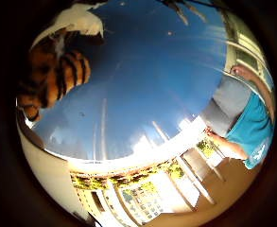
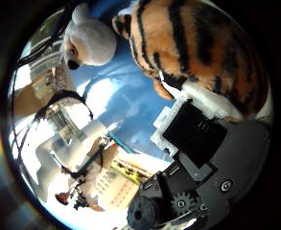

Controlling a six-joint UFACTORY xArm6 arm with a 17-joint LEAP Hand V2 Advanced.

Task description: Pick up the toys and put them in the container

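orange tiger plush (image 2: 197,43) with black stripes fills much of the view, close to the palm, touching the hand (image 2: 197,158), whose white and black parts lie against it. white plush bear (image 2: 89,40) lies beside it on a glossy blue surface (image 2: 125,100).

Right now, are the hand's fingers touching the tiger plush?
Touching. The thumb side palm view shows a white and black part of the fingers pressed into the tiger plush, with no gap.
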